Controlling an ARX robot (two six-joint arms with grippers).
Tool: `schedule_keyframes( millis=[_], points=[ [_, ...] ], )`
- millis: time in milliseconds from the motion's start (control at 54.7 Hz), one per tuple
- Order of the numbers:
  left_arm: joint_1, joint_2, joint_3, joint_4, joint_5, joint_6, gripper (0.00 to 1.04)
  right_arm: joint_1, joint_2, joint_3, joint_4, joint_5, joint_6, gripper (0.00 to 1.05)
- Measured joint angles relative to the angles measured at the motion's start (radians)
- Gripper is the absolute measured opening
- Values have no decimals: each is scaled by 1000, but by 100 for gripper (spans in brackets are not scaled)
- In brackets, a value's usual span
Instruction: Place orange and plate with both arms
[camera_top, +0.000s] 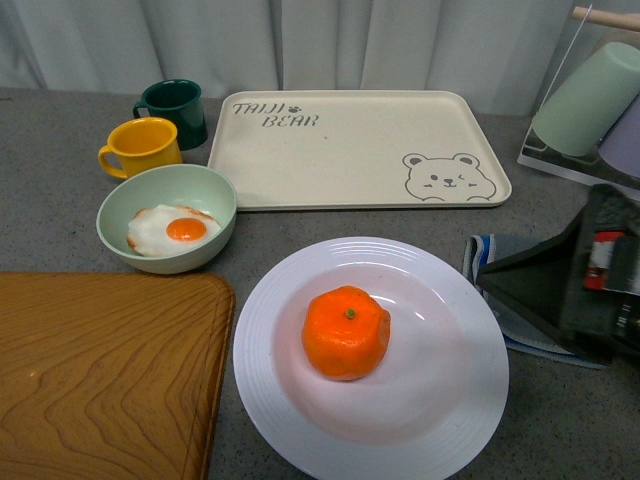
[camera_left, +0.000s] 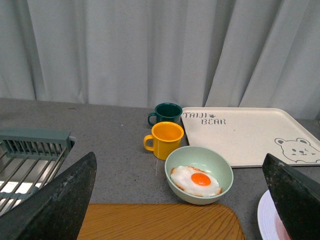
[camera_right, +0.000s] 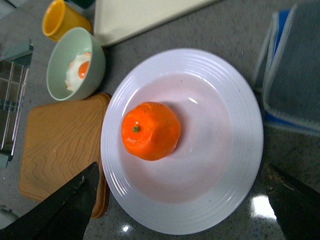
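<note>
Orange on white is the main thing to read here: the orange (camera_top: 346, 332) sits stem-up in the well of the plate (camera_top: 268, 395), touching nothing else, and the plate rests flat at the near edge of the counter, a little right of its middle. Neither hand grips anything. Your left hand (camera_left: 179, 159) has its fingers spread wide over the left side of the counter with only open air between them. Your right hand (camera_right: 180, 167) is still moving, to the right of the plate by the folded cloth, fingers likewise spread apart and clear of both rim and fruit. From that I'd judge the placing as not yet done: fruit and dish are together, but your right hand is still coming in to take the plate. The task sentence doesn't say whether the plate should end up somewhere else, so treat that as open. As for the other containers, the pale green bowl (camera_top: 170, 262), between the middle and the left edge, holds a fried egg (camera_top: 172, 230). The yellow mug (camera_top: 145, 147) just behind it looks empty, and the dark green mug (camera_top: 178, 108) is too shadowed inside to tell. The cream bear tray (camera_top: 350, 150) along the far edge carries nothing, nor does the wooden board (camera_top: 100, 370) at the near left corner.
</note>
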Motion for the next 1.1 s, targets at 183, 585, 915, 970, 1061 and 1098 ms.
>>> schedule_keyframes(
  millis=[183, 585, 915, 970, 1061, 1098],
  points=[
    [0, 0, 0, 0, 0, 0, 98, -16, 243, 87, -8, -73, 109, 95],
    [0, 0, 0, 0, 0, 0, 98, 0, 548, 285, -94, -115, 185, 91],
    [0, 0, 0, 0, 0, 0, 98, -2, 623, 347, -178, -74, 199, 27],
    [0, 0, 0, 0, 0, 0, 98, -5, 623, 346, -177, -96, 201, 21],
    [0, 0, 0, 0, 0, 0, 98, -8, 613, 341, -161, -122, 207, 15],
    [0, 0, 0, 0, 0, 0, 98, -10, 609, 336, -151, -130, 208, 14]
  ],
)
